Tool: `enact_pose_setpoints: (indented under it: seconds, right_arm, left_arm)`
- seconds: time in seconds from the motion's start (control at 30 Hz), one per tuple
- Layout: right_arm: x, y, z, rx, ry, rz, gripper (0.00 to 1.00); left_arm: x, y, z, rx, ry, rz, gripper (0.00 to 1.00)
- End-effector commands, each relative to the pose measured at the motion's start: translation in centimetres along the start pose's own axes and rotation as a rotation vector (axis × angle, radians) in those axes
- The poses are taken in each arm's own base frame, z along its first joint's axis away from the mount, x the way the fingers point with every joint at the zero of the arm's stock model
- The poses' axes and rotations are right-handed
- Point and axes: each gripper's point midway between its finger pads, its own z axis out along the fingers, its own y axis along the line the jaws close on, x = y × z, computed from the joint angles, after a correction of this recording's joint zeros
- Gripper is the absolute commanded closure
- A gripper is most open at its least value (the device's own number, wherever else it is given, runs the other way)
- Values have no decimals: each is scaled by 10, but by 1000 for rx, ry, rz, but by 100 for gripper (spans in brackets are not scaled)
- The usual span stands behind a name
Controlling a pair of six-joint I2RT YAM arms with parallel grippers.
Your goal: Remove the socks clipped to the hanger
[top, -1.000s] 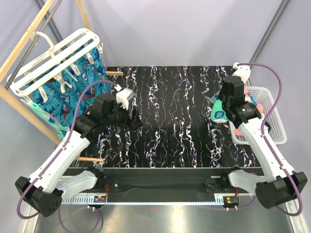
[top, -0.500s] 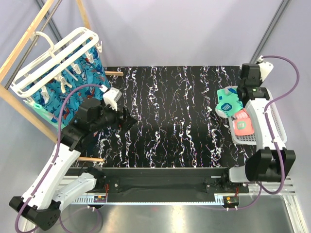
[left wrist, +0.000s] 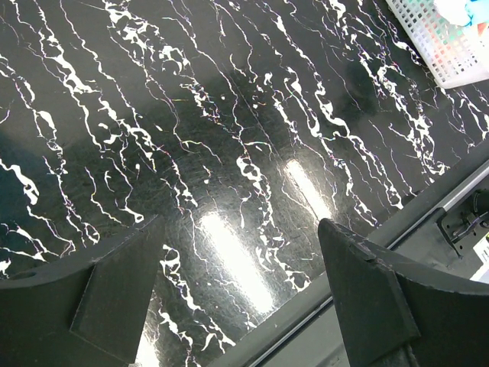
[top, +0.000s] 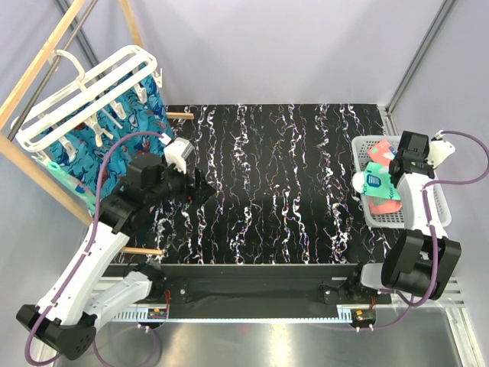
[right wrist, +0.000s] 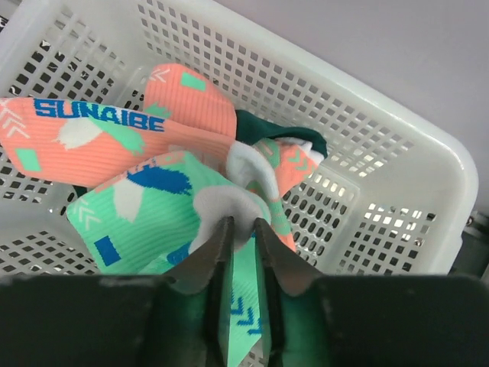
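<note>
The right arm is standing folded at the counter's (top: pixel 290 176) 3 o'clock edge, the right tool (right wrist: pixel 243 229) letting go of a mint-green sock (right wrist: pixel 153 214) over the white mesh basket (right wrist: pixel 397 153). The sock's length is trailing toward 8 o'clock in the wrist view, beside a coral sock (right wrist: pixel 114 145). The left arm is bending at 9 o'clock, the left tool (left wrist: pixel 241 229) released above black marbled counter. A blue patterned cloth is hanging behind the hanger (top: pixel 84 92) at 10 o'clock, against grey walls (top: pixel 267 46).

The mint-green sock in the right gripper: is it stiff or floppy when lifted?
Probably floppy: the mint-green sock bunches and folds where the right gripper pinched it. Likely light, since a small pinch of fabric seemed to carry it. Its ribbed knit should hardly slip.
</note>
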Motion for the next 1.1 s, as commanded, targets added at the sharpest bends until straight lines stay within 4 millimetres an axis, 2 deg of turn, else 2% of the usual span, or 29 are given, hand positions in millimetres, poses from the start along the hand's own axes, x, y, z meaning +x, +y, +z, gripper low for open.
enact_pose_setpoints:
  seconds: [0.0,0.17,0.27,0.3,0.37,0.4,0.5,0.53,0.57,0.63,0.67,0.7,0.77,0.9,0.97,1.07]
  right_arm:
    - [-17,3,1,5,-65,71,75]
    - [-40,2,-18,-20,-95,92,66]
    - [-45,11,-34,-111,-88,112,50]
    - [-37,25,-40,-193,-36,103,46]
    - [-25,40,-43,-273,40,95,43]
    - [-7,43,-42,-278,121,75,43]
    - [9,35,-44,-225,198,117,42]
    - [14,39,-46,-246,215,142,41]
    - [29,42,-49,-282,260,151,41]
    - [31,48,-58,-331,267,226,42]
    - [43,47,-56,-336,289,245,42]
    - [39,52,-58,-367,273,278,42]
    - [46,52,-51,-343,278,321,43]
    - [63,49,-14,-238,269,304,43]
    - [72,37,8,-143,250,266,44]
    - [71,23,28,-64,215,256,44]
  left_arm:
    - [-23,-7,-8,20,-81,14,13]
    - [-25,3,-11,-40,-101,3,13]
    - [-29,1,-13,-37,-117,4,13]
    - [-30,1,-12,-37,-117,3,13]
    - [-31,2,-11,-38,-116,-1,13]
    - [-32,4,-12,-50,-121,-9,13]
    - [-30,9,-11,-67,-117,-15,13]
    - [-28,10,-11,-69,-115,-16,12]
    - [-27,11,-10,-71,-112,-18,12]
    - [-27,11,-9,-72,-110,-19,12]
    - [-28,12,-7,-72,-107,-18,12]
    - [-27,12,-6,-73,-101,-20,12]
    - [-27,16,-4,-83,-93,-23,12]
    - [-24,23,-5,-118,-88,-25,12]
    - [-23,24,-5,-125,-92,-26,12]
    - [-23,26,-4,-136,-93,-32,12]
